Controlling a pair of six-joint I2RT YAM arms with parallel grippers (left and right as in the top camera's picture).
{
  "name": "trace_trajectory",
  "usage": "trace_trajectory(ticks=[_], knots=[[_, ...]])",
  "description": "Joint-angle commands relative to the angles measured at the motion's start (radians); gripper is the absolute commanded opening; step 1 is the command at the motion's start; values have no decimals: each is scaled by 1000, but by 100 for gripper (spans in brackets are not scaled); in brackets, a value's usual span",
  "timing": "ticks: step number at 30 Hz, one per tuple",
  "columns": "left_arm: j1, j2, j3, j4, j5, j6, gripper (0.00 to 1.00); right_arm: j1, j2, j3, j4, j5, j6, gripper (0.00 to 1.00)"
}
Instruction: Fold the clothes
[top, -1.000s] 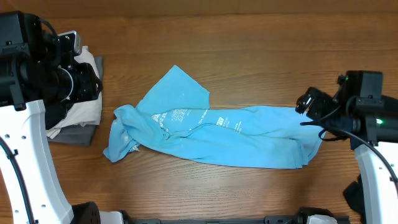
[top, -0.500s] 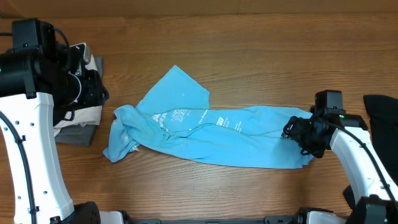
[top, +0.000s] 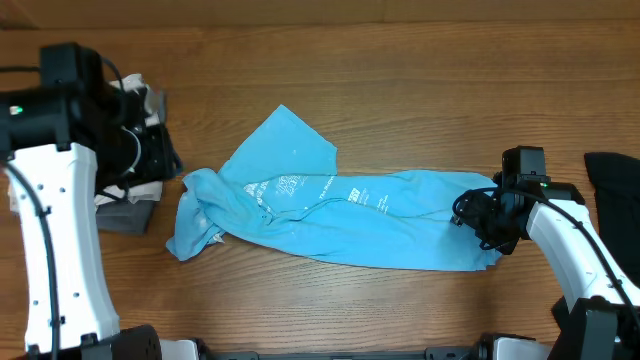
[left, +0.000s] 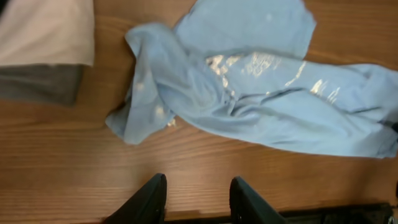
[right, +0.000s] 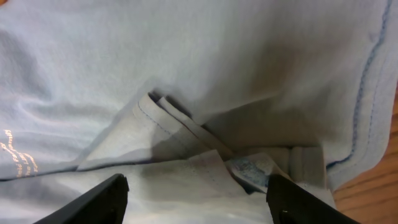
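The clothes here are chiefly a sky-blue T-shirt (top: 340, 215) with white lettering, lying crumpled across the middle of the table. My right gripper (top: 468, 215) is down on its right end. In the right wrist view its jaws (right: 199, 199) stand wide apart, open, astride folded blue fabric and a small label (right: 249, 171). My left gripper (top: 160, 155) hovers high at the far left, over a stack of white (left: 43, 31) and grey (left: 37, 84) garments. Its fingers (left: 152, 199) are open over bare wood, with nothing between them, short of the shirt's left end (left: 143, 106).
A black garment (top: 612, 178) lies at the table's right edge, behind my right arm. The white and grey stack (top: 125, 205) sits at the left edge under my left arm. Bare wood table (top: 400, 90) surrounds the shirt.
My right arm has swung in and come down onto the shirt's right end, its jaws narrowing a little. My left arm has shifted slightly to the right above the stack.
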Motion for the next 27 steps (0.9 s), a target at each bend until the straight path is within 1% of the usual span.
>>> trace_trajectory(ticks=[1, 3, 6, 10, 11, 13, 15, 17, 19, 20, 22, 24, 27], knots=[[-7, -5, -143, 65, 12, 15, 38, -3, 0, -3, 2, -2, 0, 79], [-7, -4, -243, 156, 12, 14, 41, -3, 0, -3, 2, -2, 0, 80], [-7, -3, -371, 274, 12, 6, 45, -3, 0, -3, -1, -2, 0, 82], [-7, -3, -520, 377, 50, -15, 49, -3, 0, -3, -5, -1, 0, 85], [-7, -3, -552, 400, 54, -15, 52, -3, 0, -3, -5, -1, -1, 85], [-7, -2, -618, 452, 40, -15, 54, -3, 0, -3, -5, -1, -1, 85], [-7, -2, -687, 510, 2, -32, 53, -3, 0, -3, -5, -1, -1, 86], [-6, -2, -736, 568, -47, -69, 47, -3, 0, -3, -5, -2, -5, 86], [-6, -2, -752, 627, -49, -71, 44, -3, 0, -3, -5, -2, -5, 87], [-6, -2, -748, 644, -39, -71, 44, -3, 0, -3, -5, -1, -5, 87], [-6, -4, -720, 645, 2, -70, 44, -3, 0, -3, -5, -1, -5, 87], [-6, -5, -673, 610, 11, -68, 44, -3, 0, -3, -5, -1, -5, 88], [-5, -5, -564, 508, -10, -68, 44, -3, 0, -3, -13, -1, -5, 88]])
